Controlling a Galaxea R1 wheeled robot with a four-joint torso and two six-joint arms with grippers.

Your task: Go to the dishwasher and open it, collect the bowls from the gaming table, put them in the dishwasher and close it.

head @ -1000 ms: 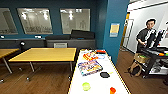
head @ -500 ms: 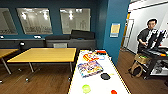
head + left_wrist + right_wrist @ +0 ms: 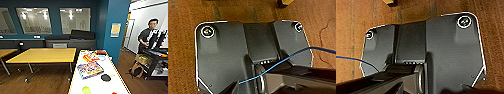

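Fingers' spread impossible to tell on either arm; white table [image 3: 100, 82] ahead, wooden floor [image 3: 183, 50] underneath.

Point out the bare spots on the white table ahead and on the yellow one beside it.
The long white table is crowded at its far end around the colourful flat box and red items; bare strips lie along its right edge beyond the black round object. The wide yellow wooden table looks bare throughout.

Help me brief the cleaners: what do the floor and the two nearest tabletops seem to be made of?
The floor looks like brown wood planks, grain lines visible, slight sheen. The yellow table seems light wood or laminate, matte, on thin metal legs. The white table looks like smooth white laminate with a pale edge strip.
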